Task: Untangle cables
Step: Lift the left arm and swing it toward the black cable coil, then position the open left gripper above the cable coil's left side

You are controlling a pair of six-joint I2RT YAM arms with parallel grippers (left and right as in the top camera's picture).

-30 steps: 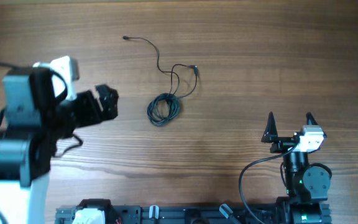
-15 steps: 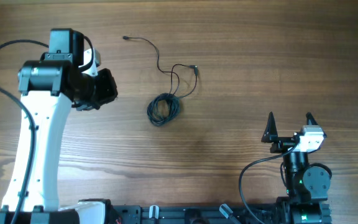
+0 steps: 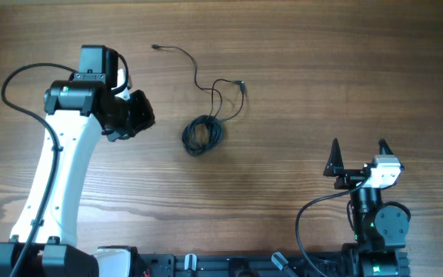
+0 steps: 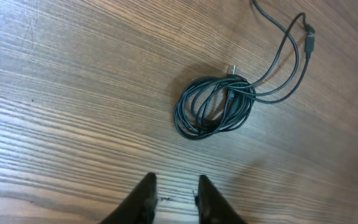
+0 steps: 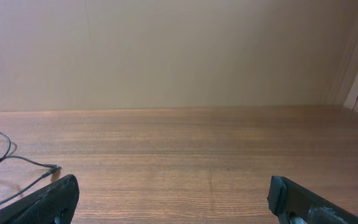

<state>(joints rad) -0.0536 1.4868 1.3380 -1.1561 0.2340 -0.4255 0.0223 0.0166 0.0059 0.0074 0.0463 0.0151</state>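
The cables (image 3: 202, 134) lie mid-table as a thin black coil, with loose strands running up to a small plug (image 3: 155, 47) and a loop ending in another plug (image 3: 241, 86). My left gripper (image 3: 146, 117) hovers left of the coil, apart from it. In the left wrist view the coil (image 4: 215, 107) lies ahead of my left gripper (image 4: 174, 186), whose fingers stand a narrow gap apart with only wood between them. My right gripper (image 3: 358, 150) rests near the front right, wide open and empty. In the right wrist view a cable strand (image 5: 11, 163) shows at far left.
The wooden table (image 3: 321, 69) stretches bare around the coil. The arm bases and a black rail (image 3: 229, 265) line the front edge. A thicker black robot cable (image 3: 306, 223) loops beside the right arm's base.
The left arm has swung down and right, bringing its gripper closer to the coil. Its fingers have narrowed from wide apart. The right arm and cables have not moved.
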